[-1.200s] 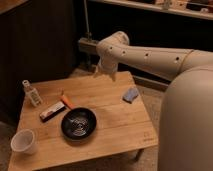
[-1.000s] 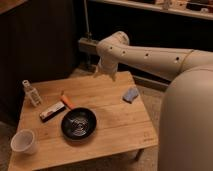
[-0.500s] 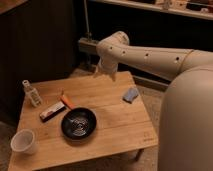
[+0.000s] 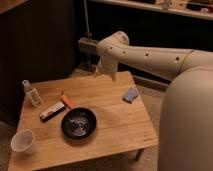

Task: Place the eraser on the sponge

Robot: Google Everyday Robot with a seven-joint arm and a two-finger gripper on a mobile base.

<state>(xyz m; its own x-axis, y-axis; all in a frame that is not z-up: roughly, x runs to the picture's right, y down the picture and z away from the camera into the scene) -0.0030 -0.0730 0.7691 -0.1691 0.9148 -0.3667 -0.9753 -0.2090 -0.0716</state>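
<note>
Over table [image 4: 112, 127] rear: gripper [image 4: 104, 74], fingers spread, empty | eraser [image 4: 52, 111], sponge [image 4: 131, 94] well apart

We take this for a dim test lab: behind the low pale wooden desk [image 4: 117, 127] stand a dark cabinet [image 4: 40, 45] and metal shelving [image 4: 150, 7]; the claw [image 4: 103, 71] hangs above the desk's far edge.

Gripper [image 4: 104, 71] over the table [image 4: 117, 127]'s far edge — robot's body [image 4: 190, 117] cut off at right
</note>
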